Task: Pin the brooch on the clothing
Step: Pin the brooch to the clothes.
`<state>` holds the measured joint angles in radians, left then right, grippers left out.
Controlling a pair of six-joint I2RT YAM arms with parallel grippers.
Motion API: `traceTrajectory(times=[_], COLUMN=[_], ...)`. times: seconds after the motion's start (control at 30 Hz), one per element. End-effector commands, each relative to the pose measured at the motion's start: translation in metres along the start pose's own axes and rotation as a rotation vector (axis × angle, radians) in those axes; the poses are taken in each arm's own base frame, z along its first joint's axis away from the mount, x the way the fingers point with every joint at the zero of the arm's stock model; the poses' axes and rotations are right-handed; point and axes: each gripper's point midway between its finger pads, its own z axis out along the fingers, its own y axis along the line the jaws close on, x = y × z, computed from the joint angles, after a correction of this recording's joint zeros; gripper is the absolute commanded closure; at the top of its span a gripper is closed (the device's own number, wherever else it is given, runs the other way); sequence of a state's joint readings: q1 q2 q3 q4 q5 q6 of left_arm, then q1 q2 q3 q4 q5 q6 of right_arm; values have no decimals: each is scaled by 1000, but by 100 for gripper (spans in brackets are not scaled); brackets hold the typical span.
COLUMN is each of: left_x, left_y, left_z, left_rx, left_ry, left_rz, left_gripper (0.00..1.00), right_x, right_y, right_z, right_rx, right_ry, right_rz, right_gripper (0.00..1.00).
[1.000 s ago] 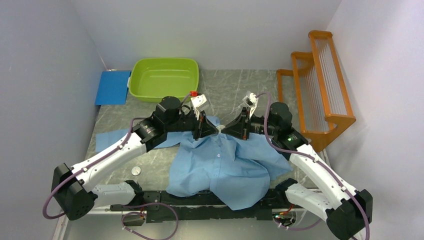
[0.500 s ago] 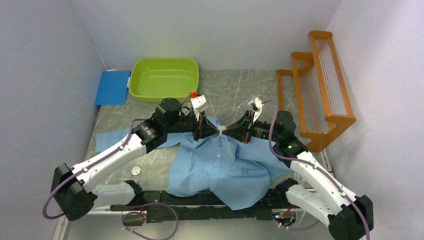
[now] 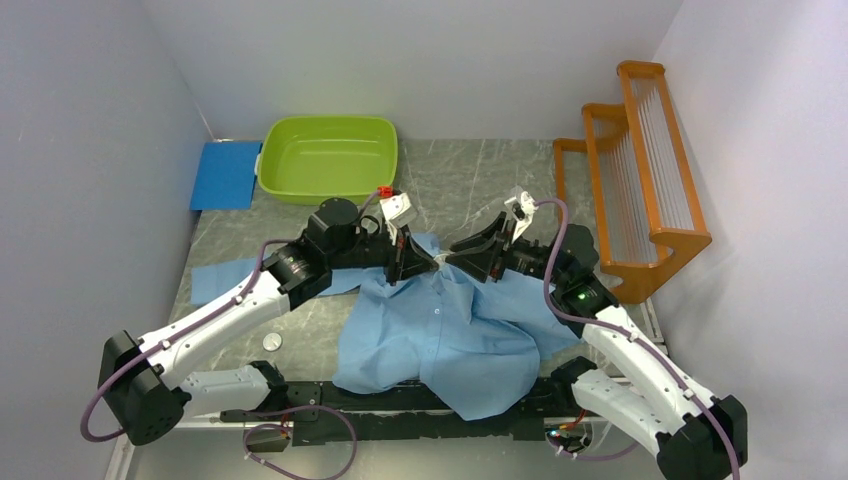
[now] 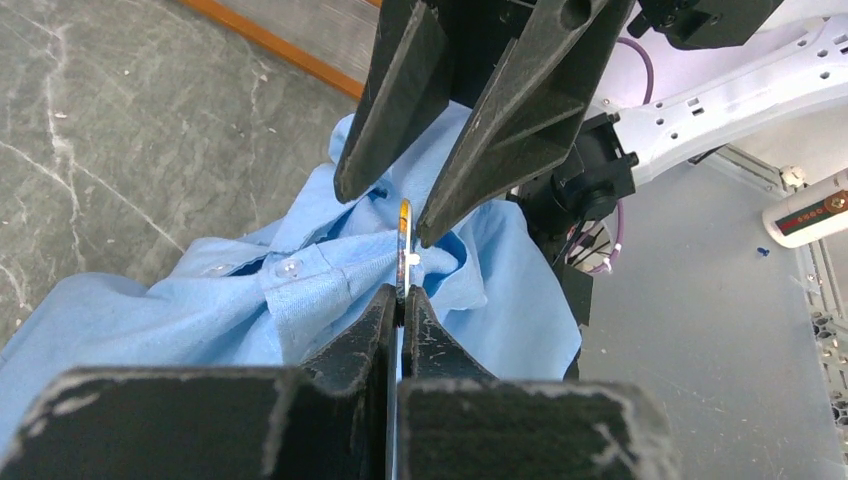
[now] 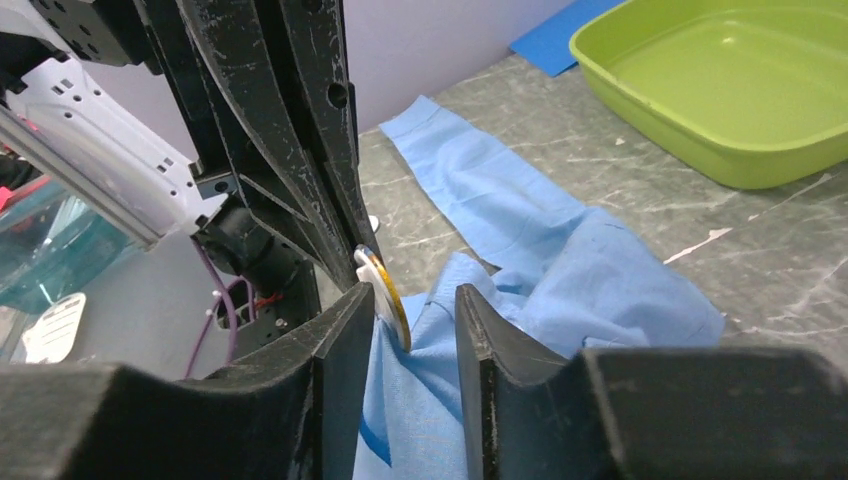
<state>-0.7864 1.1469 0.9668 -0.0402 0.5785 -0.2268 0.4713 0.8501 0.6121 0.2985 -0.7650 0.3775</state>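
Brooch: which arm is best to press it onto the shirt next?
Left, probably: the left gripper is shut on the brooch at the shirt, while the right gripper stands open around it.

Bright, even light is cast from above, with soft shadows on the table (image 3: 450, 175). The white arm casing (image 4: 740, 90) at 2 o'clock in the left wrist view is overexposed.

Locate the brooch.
Centre of the left wrist view: the brooch stands edge-on, pinched by the left end effector at the shirt collar, between the right end effector's open fingers.
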Motion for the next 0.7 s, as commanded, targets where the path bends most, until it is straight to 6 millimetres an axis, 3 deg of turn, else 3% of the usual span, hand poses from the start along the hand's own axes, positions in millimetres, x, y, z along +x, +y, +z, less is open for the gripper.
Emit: traceTrajectory(times=[0.0, 0.2, 0.3, 0.5, 0.67], left_x=[-8, -8, -9, -8, -6], left_y=[-12, -6, 6, 36, 65], left_z=[-6, -8, -9, -13, -14], left_rx=[29, 1, -64, -169, -270], left_ry=[-22, -7, 3, 49, 121], left_rz=[21, 48, 98, 395, 670], left_gripper=[97, 97, 97, 97, 97], right_x=[-24, -25, -25, -24, -17], right_y=[4, 3, -2, -26, -40], right_z=[-1, -3, -4, -10, -16], right_rx=[2, 22, 49, 213, 303], right_ry=[-74, -84, -78, -73, -67], right_rz=[-74, -82, -72, -19, 30], right_gripper=[58, 40, 27, 2, 0])
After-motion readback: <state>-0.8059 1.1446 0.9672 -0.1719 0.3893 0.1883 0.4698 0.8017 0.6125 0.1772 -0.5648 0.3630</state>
